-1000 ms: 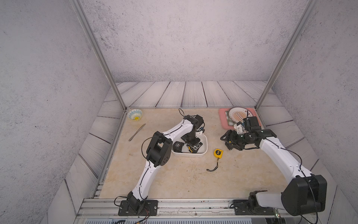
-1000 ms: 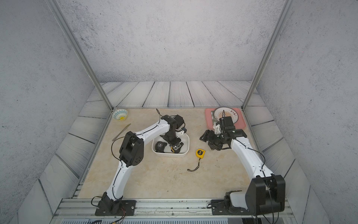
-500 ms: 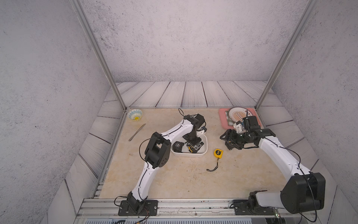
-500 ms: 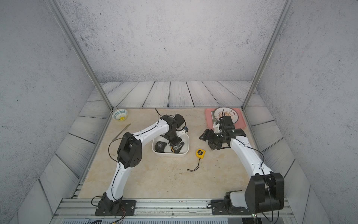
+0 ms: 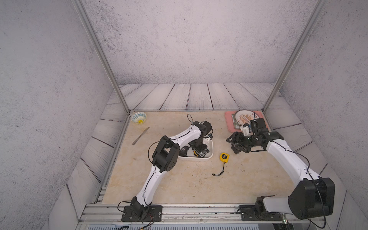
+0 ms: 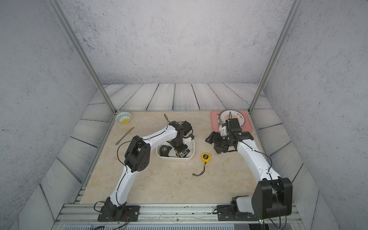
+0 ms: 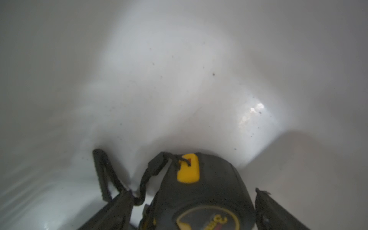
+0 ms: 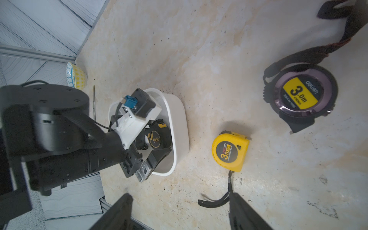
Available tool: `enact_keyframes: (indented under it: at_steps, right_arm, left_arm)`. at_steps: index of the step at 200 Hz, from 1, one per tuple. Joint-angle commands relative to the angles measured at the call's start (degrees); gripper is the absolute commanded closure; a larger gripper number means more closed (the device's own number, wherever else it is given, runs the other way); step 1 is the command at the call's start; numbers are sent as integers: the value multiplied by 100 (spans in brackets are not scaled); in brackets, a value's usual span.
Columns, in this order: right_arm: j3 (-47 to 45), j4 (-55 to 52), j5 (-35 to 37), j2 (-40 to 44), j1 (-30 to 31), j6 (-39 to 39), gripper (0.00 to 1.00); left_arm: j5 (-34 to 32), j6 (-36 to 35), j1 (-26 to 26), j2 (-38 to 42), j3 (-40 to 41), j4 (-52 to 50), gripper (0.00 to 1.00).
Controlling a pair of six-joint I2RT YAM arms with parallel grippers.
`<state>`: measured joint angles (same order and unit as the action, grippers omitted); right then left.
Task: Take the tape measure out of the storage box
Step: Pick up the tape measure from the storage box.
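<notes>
A small bowl [image 5: 138, 117] is seen at the far left corner. The storage box [image 8: 179, 119] is set lengthwise across the table. A black tape measure [image 7: 215, 179] is contained in it, flanked with gaps by the spread fingers of the left gripper [image 7: 192, 190]. Its yellow strap tab is turned away from the wrist, and its long axis cannot be told. A second dark tape measure [image 6: 164, 149] is seen beside it. A yellow tape measure [image 5: 224, 156] is laid just right of the box. The right gripper [image 8: 181, 196] is spread, gripping nothing. A plate [image 5: 244, 118] is carried on the pink tray [image 5: 229, 127].
</notes>
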<state>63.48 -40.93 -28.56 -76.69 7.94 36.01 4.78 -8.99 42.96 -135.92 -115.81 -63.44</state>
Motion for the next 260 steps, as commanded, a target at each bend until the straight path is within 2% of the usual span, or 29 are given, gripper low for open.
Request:
enact_keyframes:
  at_steps: [1, 28, 50, 59, 83, 96, 118, 167, 185, 197, 234, 260]
  right_arm:
    - [138, -95, -35, 75, -48, -1, 22]
    - [147, -126, -65, 57, -87, -41, 22]
    - [121, -95, -106, 33, -100, -42, 22]
    - [107, -82, -120, 22, -104, -37, 22]
    - [70, -32, -160, -21, -109, -21, 23]
    - [44, 25, -200, -31, -114, -5, 23]
    - [49, 73, -270, -75, -111, -6, 23]
    - [103, 128, -418, -206, -109, -175, 24]
    - [112, 120, -448, -211, -103, -335, 25]
    - [102, 107, -451, -186, -86, -485, 25]
    - [-232, 455, -373, -17, 7, -757, 27]
    - [-328, 799, -338, 96, 165, -847, 28]
  left_arm:
    - [-227, 26, 45, -174, -82, -125, 1]
    - [-327, 69, 46, -185, -73, -125, 7]
    - [-387, 109, 50, -161, -82, -119, 18]
    - [-414, 140, 47, -128, -82, -99, 29]
    - [-543, 274, 40, -12, -73, 11, 68]
    - [-722, 310, 37, 85, -86, 80, 85]
    - [-1002, 379, 2, 251, -225, 74, 100]
    - [-1312, 688, -112, 297, -1381, -573, 100]
    - [-1355, 927, -121, 173, -2030, -879, 100]
    - [-1328, 1196, -143, 244, -2165, -842, 100]
    - [-491, 2674, -438, 224, -2778, -1208, 100]
    - [374, 3742, -620, 289, -2814, -1341, 100]
